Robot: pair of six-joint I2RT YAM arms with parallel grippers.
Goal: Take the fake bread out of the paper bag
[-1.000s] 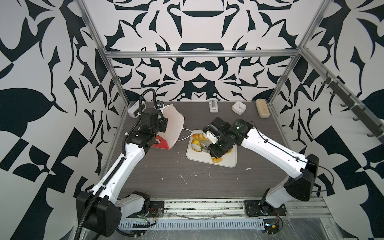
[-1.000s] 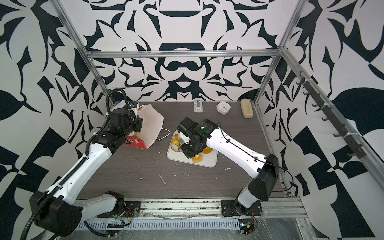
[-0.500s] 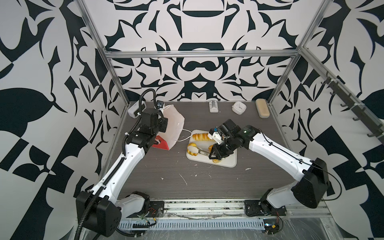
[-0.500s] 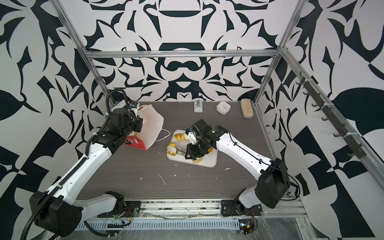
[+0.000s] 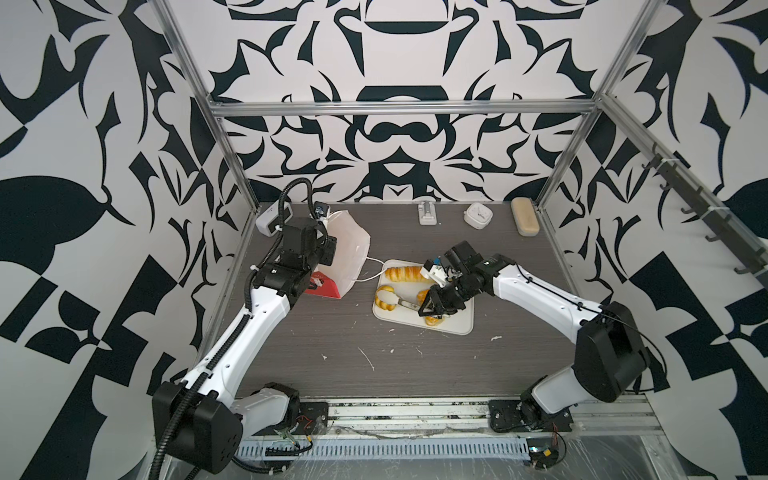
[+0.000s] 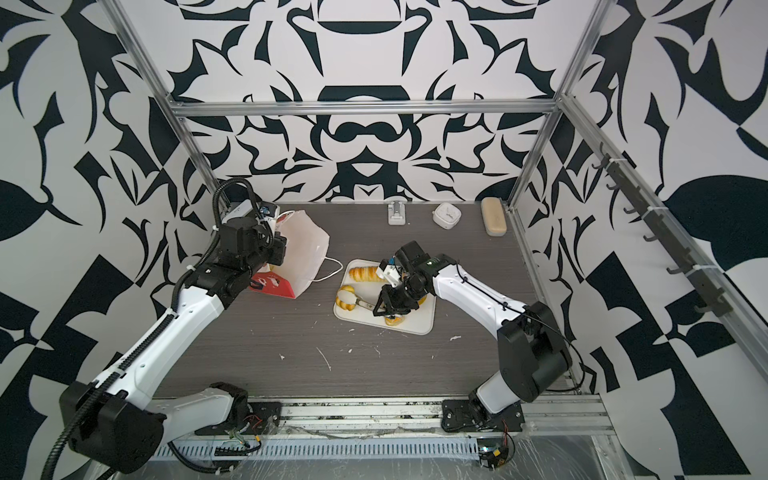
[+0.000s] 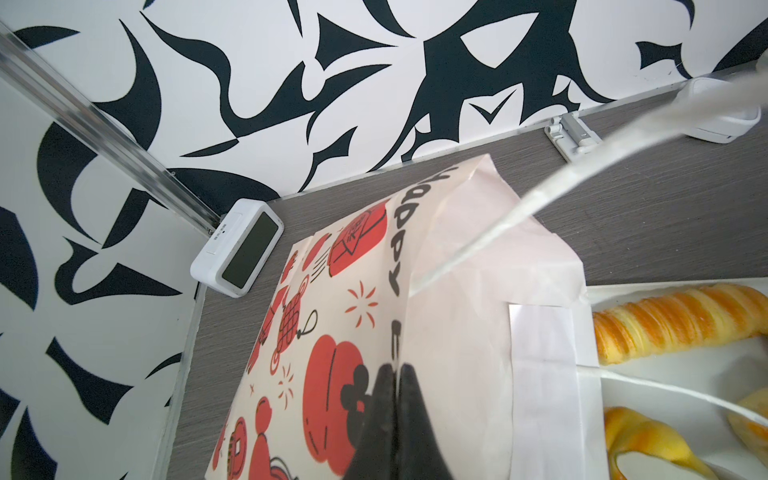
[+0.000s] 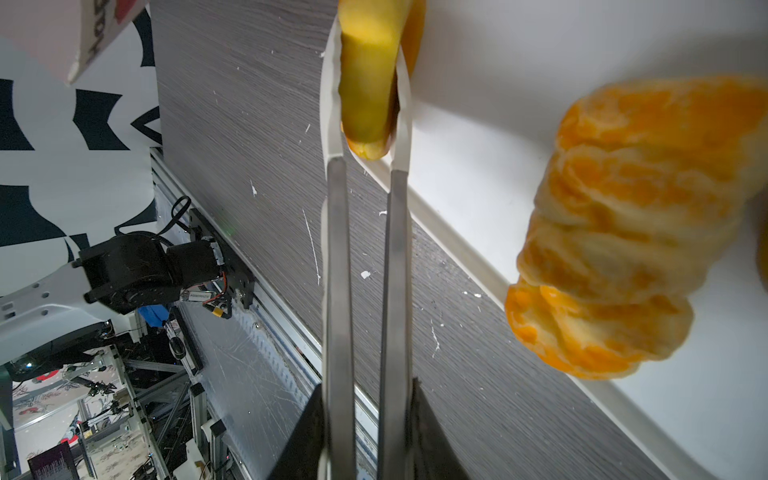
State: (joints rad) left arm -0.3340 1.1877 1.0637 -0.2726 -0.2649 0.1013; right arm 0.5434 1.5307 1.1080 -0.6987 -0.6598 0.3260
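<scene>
The paper bag [image 5: 347, 255] lies tilted at the back left, its white inside facing up and its red print [image 7: 332, 395] underneath. My left gripper [image 7: 394, 368] is shut on the bag's edge. My right gripper [image 5: 430, 306] is shut on metal tongs [image 8: 365, 249]. The tongs pinch a curved golden piece of fake bread [image 5: 384, 298] at the left end of the white tray [image 5: 459, 326]. A long striped loaf [image 5: 405, 274] lies at the tray's far side. A twisted pastry [image 8: 623, 228] lies beside the tongs. Another piece [image 5: 434, 321] is partly hidden under my right gripper.
A white clock-like box [image 5: 268, 220] stands in the back left corner behind the bag. Along the back wall stand a small white bracket [image 5: 428, 212], a white square device [image 5: 478, 216] and a beige oblong case [image 5: 525, 216]. White crumbs dot the dark tabletop [image 5: 374, 361].
My right wrist has come down, and the tongs now stretch left with the curved pastry at the tray's left end. The left arm and the bag have not moved.
</scene>
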